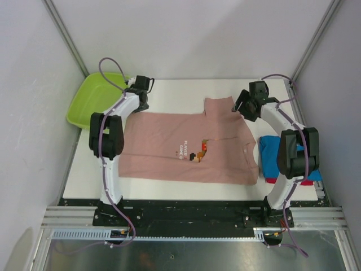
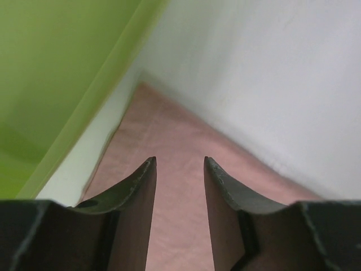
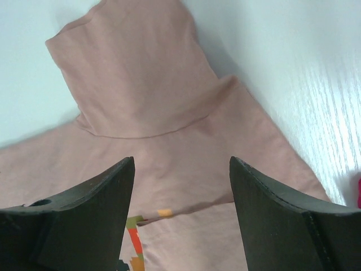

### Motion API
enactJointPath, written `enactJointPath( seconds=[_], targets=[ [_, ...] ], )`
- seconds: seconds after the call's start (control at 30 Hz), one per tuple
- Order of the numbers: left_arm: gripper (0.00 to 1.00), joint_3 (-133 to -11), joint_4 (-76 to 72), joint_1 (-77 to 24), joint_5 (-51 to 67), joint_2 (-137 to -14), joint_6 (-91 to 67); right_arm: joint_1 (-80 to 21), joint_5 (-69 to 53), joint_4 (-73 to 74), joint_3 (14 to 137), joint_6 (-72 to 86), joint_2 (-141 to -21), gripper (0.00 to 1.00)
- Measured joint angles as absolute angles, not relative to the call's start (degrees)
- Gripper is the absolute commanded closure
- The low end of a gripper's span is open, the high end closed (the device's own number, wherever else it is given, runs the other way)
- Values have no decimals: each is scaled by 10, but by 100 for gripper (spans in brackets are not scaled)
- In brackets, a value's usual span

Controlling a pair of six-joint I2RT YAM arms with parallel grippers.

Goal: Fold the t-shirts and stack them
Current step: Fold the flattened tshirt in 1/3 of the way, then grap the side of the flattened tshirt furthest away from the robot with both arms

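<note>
Left gripper [image 2: 179,164] hangs with its fingers a little apart, holding nothing, and the right gripper [image 3: 181,165] is spread wide and also holds nothing. The right one doesn't touch the cloth; I can't tell whether the left one does.

The pink t-shirt [image 1: 169,152] lies flat in the middle of the table [image 1: 169,90]. Its long axis runs left to right across my view, with the hem toward the left arm and the neck toward the right. The left gripper sits over the far hem corner, which tapers away just ahead of its fingertips. The right one sits just short of the far sleeve [image 3: 135,73].

I judge each arm is nearer its own end of the far edge, so a fold toward me would need both.

The blue folded shirt [image 1: 269,152] and the red one [image 1: 274,180] lie just right of the neck, under the right arm. The lime-green tub [image 1: 93,99] stands on the table's far left corner.
</note>
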State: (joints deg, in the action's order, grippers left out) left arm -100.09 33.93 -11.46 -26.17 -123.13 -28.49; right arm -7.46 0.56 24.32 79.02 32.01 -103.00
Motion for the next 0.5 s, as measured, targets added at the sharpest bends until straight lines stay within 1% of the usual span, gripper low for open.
enactJointPath(
  seconds=[0.2, 0.5],
  targets=[
    [57, -1034, 340, -113, -301, -1275, -299, -58, -10, 230, 798, 309, -1052, 28],
    [57, -1044, 340, -106, -311, -1293, -336, -44, -31, 219, 815, 299, -1073, 28]
  ],
)
